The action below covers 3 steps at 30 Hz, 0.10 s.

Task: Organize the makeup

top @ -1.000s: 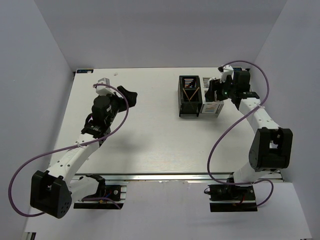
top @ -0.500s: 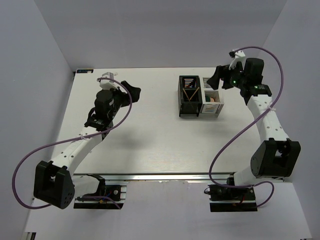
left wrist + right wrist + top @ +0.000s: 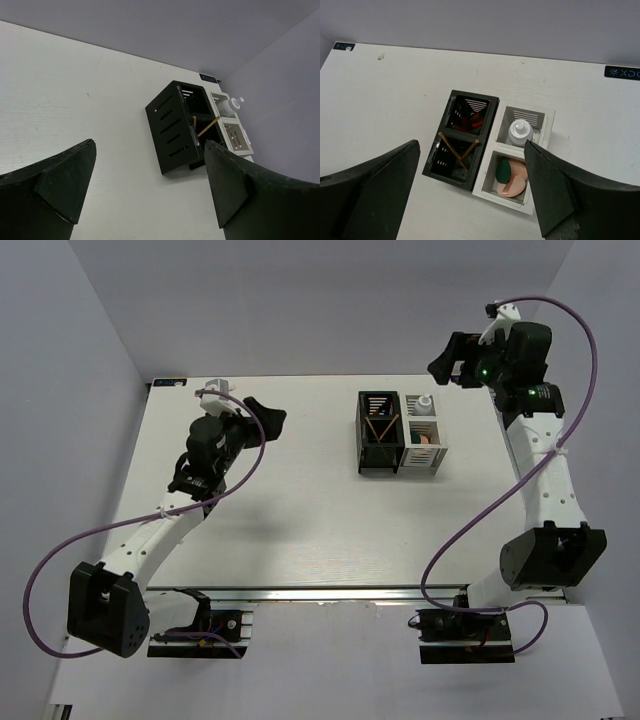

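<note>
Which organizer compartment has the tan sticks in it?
The black slotted box's near-side compartment: two thin tan sticks cross inside it. Others hold red pencils, a white tube, a peach puff.

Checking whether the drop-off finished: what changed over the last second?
The right gripper, open, lifted away from the white organizer toward the far right corner, uncovering the white tube standing in its far compartment. The left gripper, open and empty, drifted slightly farther out. The white organizer and black organizer stayed put.
</note>
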Tool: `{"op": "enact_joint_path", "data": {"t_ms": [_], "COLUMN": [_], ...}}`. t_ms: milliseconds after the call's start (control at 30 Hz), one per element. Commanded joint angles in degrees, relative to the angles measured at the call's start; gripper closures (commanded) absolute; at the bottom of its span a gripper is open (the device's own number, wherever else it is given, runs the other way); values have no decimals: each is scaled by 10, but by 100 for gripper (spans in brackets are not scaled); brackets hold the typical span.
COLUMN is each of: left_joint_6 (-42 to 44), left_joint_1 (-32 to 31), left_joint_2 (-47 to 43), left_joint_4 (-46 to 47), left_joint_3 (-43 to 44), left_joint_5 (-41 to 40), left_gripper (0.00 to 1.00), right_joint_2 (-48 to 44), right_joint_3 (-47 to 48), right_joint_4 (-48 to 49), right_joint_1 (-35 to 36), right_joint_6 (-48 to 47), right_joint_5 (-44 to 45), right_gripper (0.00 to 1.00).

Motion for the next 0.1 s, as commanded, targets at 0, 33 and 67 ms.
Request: {"op": "enact_joint_path", "data": {"t_ms": [0, 33, 67], "left_joint_6": [7, 7, 7], "left_joint_1": [3, 3, 3], "left_joint_2": [-3, -3, -3], "left_joint_4": [19, 20, 21], "left_joint_3": [21, 22, 22], "left_joint_5": [13, 13, 13], "left_gripper": [2, 2, 2], "right_joint_2": [-13, -18, -20], "right_joint_3": [21, 16, 8], "right_joint_4": [-26, -28, -24], "right_joint_1": [-1, -1, -1], "right_joint_6": [0, -3, -4], "right_joint_5": [3, 3, 1], "right_gripper": [11, 11, 10]}}
